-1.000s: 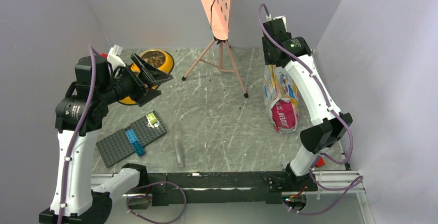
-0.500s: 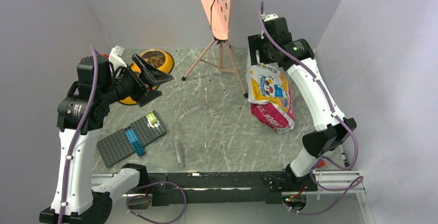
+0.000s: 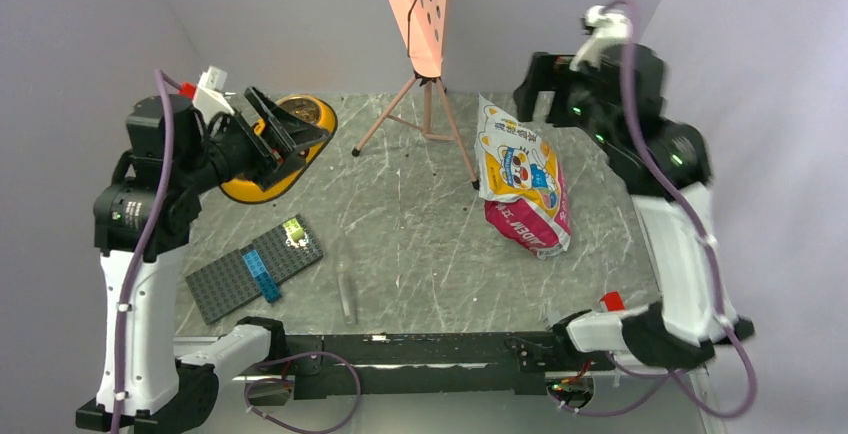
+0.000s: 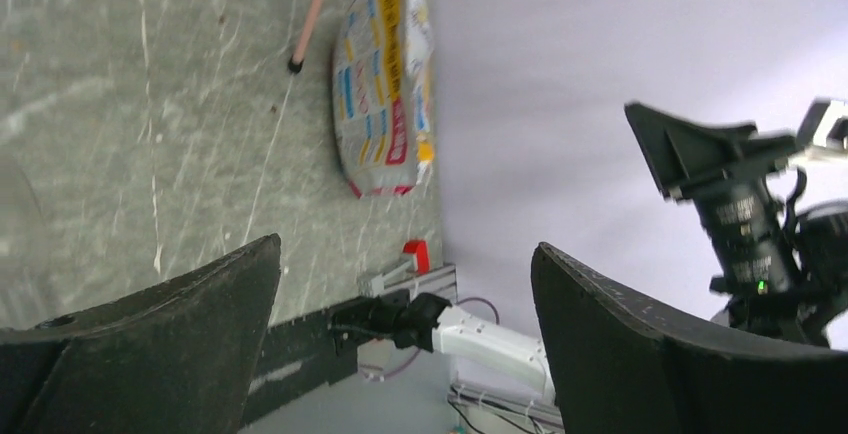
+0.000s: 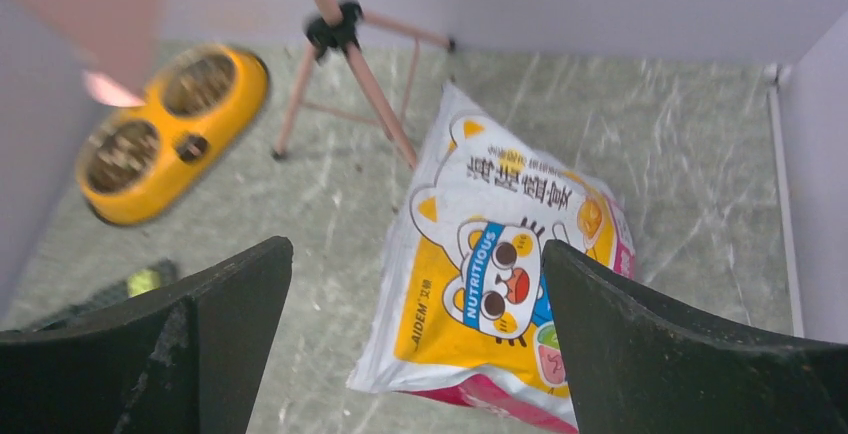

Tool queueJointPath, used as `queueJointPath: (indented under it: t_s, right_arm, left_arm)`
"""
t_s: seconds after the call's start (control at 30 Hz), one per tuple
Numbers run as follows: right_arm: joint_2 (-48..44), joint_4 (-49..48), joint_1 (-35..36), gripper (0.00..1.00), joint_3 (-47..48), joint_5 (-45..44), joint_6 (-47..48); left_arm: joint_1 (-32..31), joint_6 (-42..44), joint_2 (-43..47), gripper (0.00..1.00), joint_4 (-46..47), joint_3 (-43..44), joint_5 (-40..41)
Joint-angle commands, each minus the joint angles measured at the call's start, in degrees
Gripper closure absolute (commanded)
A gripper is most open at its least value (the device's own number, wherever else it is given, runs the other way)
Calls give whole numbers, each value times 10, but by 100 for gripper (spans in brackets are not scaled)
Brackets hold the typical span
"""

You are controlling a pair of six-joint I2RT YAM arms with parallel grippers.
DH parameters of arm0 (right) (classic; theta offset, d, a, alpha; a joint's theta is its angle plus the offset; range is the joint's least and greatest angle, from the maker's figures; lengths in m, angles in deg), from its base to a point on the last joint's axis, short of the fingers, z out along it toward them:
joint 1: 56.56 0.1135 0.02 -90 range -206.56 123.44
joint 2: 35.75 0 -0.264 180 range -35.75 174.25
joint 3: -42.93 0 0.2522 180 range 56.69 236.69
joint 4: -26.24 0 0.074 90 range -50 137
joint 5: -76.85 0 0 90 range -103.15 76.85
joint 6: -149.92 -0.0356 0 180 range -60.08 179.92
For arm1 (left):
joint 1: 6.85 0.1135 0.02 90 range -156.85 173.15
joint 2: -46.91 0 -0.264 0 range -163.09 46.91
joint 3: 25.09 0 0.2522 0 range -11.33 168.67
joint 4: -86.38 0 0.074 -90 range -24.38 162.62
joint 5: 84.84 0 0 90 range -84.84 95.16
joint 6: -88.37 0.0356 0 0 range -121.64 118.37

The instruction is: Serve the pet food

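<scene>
The pet food [image 5: 198,82] is brown kibble lying in both steel bowls of the yellow double dish [image 5: 232,104] at the back left; one filled bowl [image 3: 298,109] shows from above. My left gripper [image 3: 303,142] hovers open over that dish [image 3: 250,190], holding nothing. The cartoon-printed bag [image 3: 520,176] lies flat on the table at right, also seen as the bag [image 5: 505,264] and the bag [image 4: 385,84]. My right gripper [image 3: 548,89] is raised behind the bag, apart from it. The right gripper [image 5: 417,246] and the left gripper [image 4: 407,246] both stand wide open and empty.
A pink tripod [image 3: 428,114] carrying an orange perforated board [image 3: 420,4] stands at the back centre. A grey baseplate [image 3: 235,279] with a blue brick [image 3: 262,274] lies front left, a clear tube [image 3: 346,292] beside it. Purple walls close in on three sides.
My right gripper opened and let go of the bag, which dropped flat on the table; that arm rose and swung back to the right. The left gripper shifted slightly up and left.
</scene>
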Motion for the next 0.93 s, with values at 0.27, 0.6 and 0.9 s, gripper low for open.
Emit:
queueJointPath:
  t_s: [0.27, 0.6, 0.9]
  right_arm:
    - [-260, -180, -1, 0, -72, -139, 26]
    - [-224, -103, -1, 0, -32, -237, 12]
    - [-227, -151, -1, 0, -59, -270, 24]
  left_arm:
    - [4, 173, 44, 1, 163, 158, 171]
    - [3, 236, 84, 1, 201, 147, 285]
    - [3, 227, 79, 1, 215, 122, 312]
